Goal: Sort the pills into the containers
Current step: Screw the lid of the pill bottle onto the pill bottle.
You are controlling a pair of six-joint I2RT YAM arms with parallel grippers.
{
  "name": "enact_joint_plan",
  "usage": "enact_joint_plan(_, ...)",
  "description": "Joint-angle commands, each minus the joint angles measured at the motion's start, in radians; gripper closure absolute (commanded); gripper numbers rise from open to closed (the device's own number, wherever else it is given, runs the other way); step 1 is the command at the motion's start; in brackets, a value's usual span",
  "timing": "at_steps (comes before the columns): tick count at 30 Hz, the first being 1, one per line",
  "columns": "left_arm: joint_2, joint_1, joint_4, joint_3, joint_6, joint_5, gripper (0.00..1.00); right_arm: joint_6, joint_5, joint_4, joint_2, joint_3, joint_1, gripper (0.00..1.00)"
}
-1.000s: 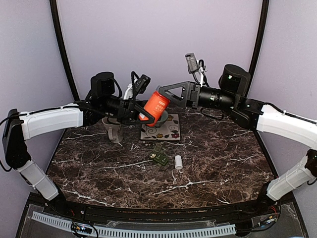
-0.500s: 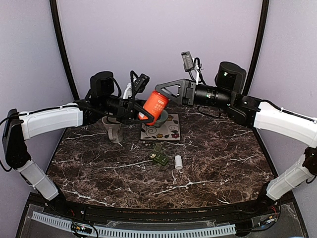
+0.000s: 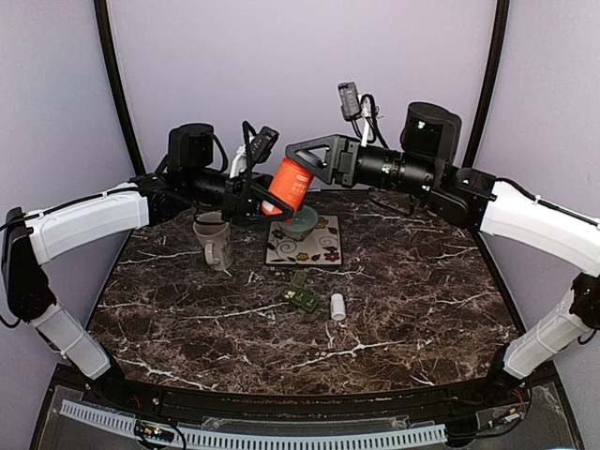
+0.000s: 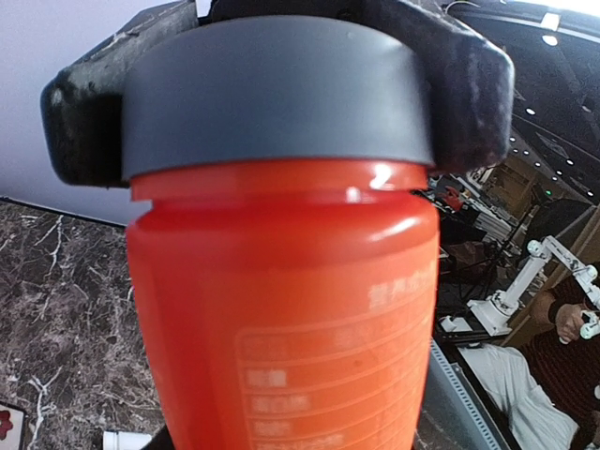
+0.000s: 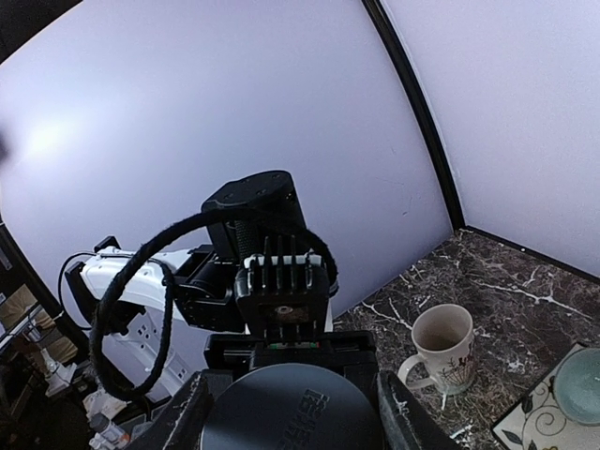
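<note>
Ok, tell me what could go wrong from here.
1. The left gripper holds the tilted orange bottle in mid-air while the right gripper clamps its cap; twisting could slip it loose onto the bowl.
2. Opened this high, pills could scatter past the bowl.

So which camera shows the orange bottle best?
The top external view: the orange bottle shows at full length, tilted. The left wrist view is filled by its upper body and grey cap, bottom cut off. The right wrist view shows only the cap's dark top.
</note>
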Motion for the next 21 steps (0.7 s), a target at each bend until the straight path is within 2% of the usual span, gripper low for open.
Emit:
enact_joint_plan(1, -0.052, -0.031, -0.057, 0.057, 0.063, -0.157, 1.00, -0.013, 0.025, -0.085, 0.065, 0.006, 0.057, 0.83)
enact_joint_plan(4, -0.087, -0.051, -0.108, 0.053, 0.135, -0.299, 1.00, 0.003, 0.056, -0.119, 0.078, 0.016, 0.058, 0.86)
enact_joint_plan(7, -0.147, -0.080, -0.119, 0.026, 0.202, -0.526, 1.00, 0.019, 0.108, -0.171, 0.091, 0.030, 0.058, 0.89)
enact_joint_plan(13, -0.243, -0.146, -0.034, -0.073, 0.267, -0.901, 1.00, 0.039, 0.202, -0.246, 0.117, 0.048, 0.059, 0.92)
enact_joint_plan(21, -0.254, -0.230, 0.071, -0.104, 0.329, -1.258, 1.00, 0.046, 0.287, -0.308, 0.152, 0.080, 0.075, 0.99)
